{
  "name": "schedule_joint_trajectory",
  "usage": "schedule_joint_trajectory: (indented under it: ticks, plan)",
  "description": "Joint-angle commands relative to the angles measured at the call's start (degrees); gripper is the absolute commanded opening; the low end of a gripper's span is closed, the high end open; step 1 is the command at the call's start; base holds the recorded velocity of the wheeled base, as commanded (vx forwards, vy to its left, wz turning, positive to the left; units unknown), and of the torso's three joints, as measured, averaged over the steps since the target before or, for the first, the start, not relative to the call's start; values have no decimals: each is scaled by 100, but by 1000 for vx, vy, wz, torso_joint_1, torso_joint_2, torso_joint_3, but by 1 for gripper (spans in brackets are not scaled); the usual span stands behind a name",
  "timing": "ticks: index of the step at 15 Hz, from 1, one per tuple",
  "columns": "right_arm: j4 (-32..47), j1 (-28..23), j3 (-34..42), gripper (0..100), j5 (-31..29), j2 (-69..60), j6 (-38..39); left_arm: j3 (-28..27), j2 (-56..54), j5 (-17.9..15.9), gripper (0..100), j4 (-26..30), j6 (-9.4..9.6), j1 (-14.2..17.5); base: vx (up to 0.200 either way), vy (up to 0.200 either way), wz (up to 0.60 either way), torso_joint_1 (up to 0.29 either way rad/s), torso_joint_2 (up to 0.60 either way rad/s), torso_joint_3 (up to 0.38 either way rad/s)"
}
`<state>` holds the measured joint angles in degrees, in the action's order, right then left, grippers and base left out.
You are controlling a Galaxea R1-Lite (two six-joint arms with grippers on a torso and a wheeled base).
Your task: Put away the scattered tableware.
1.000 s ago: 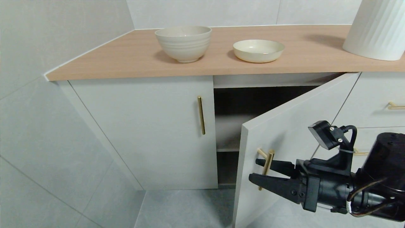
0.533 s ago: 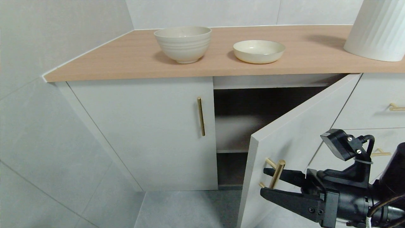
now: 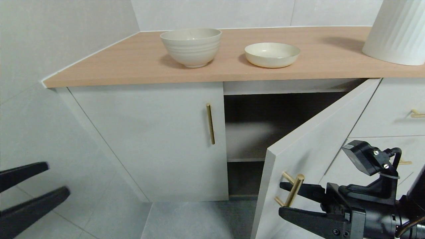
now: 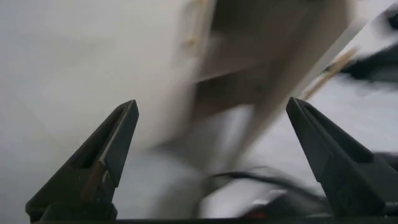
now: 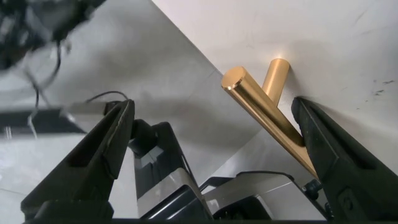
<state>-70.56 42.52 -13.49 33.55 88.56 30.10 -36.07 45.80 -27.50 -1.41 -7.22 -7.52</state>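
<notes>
At the lower left, the left gripper [image 3: 56,178] hangs with its fingers spread apart. On the wooden counter [image 3: 116,66] a deep beige bowl [image 3: 191,46] with ribbed sides stands upright. Near it, not touching, is a shallow cream dish [image 3: 272,54]. Below them the cupboard door [image 3: 308,132] is open. The right gripper [image 3: 282,198] has its fingers apart, one on either side of the brass handle [image 3: 292,189].

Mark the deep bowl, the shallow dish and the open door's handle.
deep bowl [image 3: 191,53], head view, ribbed outer wall
shallow dish [image 3: 270,52], head view, inner floor
door handle [image 5: 261,112], right wrist view, middle of brass bar
</notes>
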Motion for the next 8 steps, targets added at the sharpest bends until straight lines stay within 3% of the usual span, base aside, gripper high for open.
schedule_joint_trajectory:
  ticks: [1, 4, 5, 7, 8]
  plan:
    - [25, 11, 31, 100, -6, 29, -4, -216, 2530, -256, 100, -1652, -1106, -1454, 0, 0, 0, 0, 0, 0]
    - [33, 11, 31, 100, -15, -94, -22, 285, 3620, -115, 100, -3269, -1150, -1937, 0, 0, 0, 0, 0, 0]
    - [33, 11, 40, 100, -15, -111, -22, 373, 3778, -36, 100, -3471, -1150, -2034, 0, 0, 0, 0, 0, 0]
    - [25, 11, 119, 100, 11, -85, -22, 645, 4517, 562, 100, -4279, -1150, -2649, 0, 0, 0, 0, 0, 0]
    - [33, 11, 119, 100, 11, -85, -22, 654, 4587, 641, 100, -4359, -1159, -2684, 0, 0, 0, 0, 0, 0]
